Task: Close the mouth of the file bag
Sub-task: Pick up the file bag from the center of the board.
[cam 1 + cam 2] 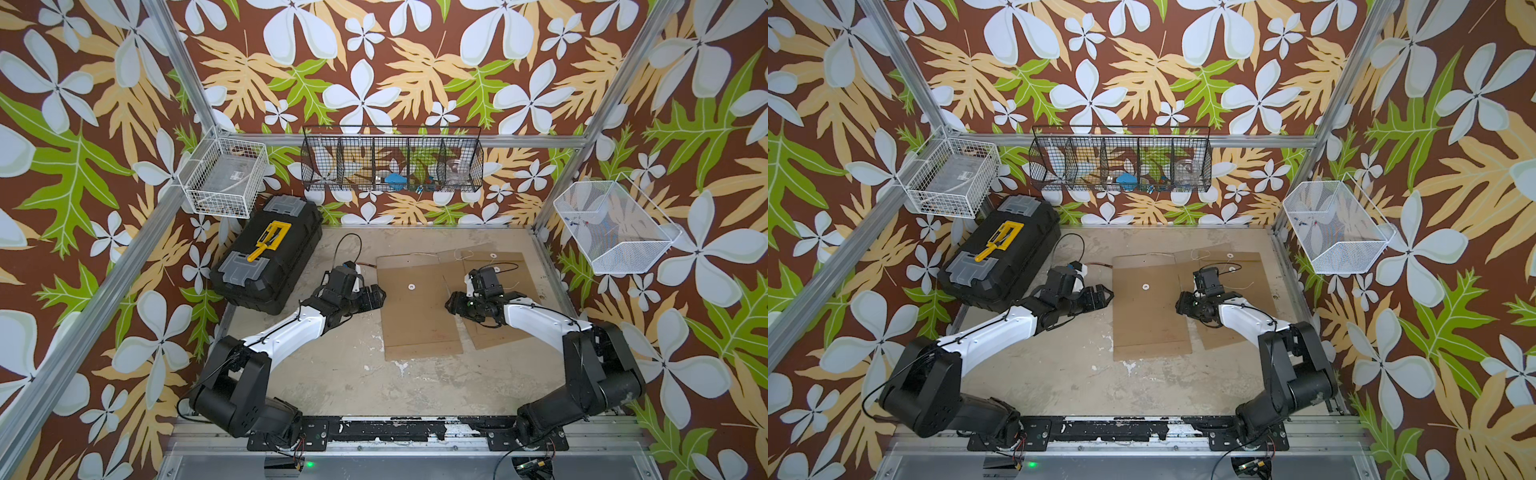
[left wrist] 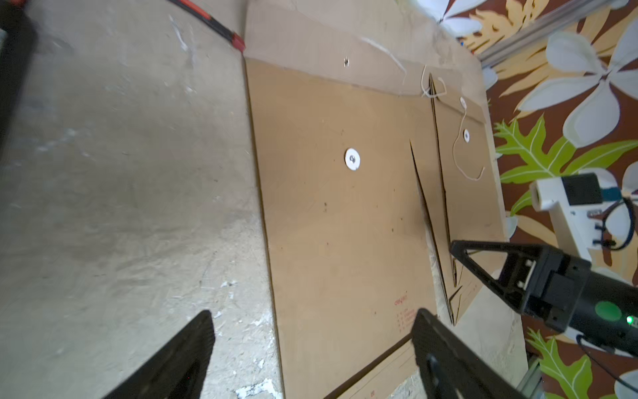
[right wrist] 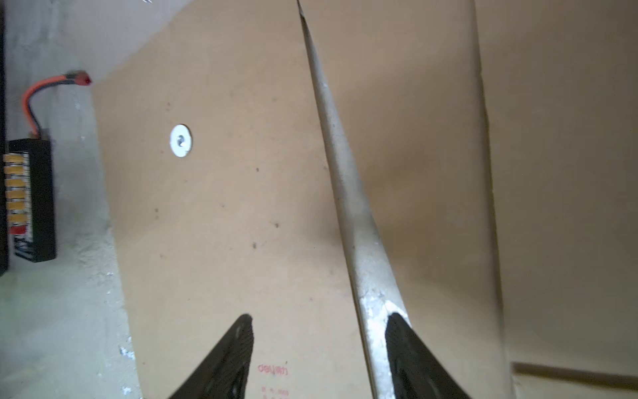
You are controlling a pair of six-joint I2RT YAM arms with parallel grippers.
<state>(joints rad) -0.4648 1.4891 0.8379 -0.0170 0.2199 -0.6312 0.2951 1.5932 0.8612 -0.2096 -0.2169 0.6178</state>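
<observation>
- Lying flat near the middle of the table (image 1: 332,374), the file bag (image 1: 415,316) has its flap (image 1: 409,262) spread open toward the back wall, so the mouth is not yet closed.
- It looks like thin kraft card: light, fairly stiff, likely to slide on the tabletop and to fold cleanly only along the flap's crease.
- The best hold, I judge, is the flap's far free edge or a corner. The closure string (image 2: 390,55) is thin and limp — fiddly to pinch.
- Hovering just beside the bag's left edge, the left gripper (image 1: 380,296) has its jaws wide apart and holds nothing.
- Over the bag's right edge, the right gripper (image 3: 317,321) hangs with fingers parted and empty.
- Count: two bags — the second bag (image 1: 486,336) lies just beside the first, with a narrow wedge of table between them. There are also three white discs (image 2: 352,159) (image 2: 462,102) (image 2: 466,135), two grippers, one toolbox (image 1: 266,262) and three wire baskets (image 1: 216,203) (image 1: 392,166) (image 1: 623,245).
</observation>
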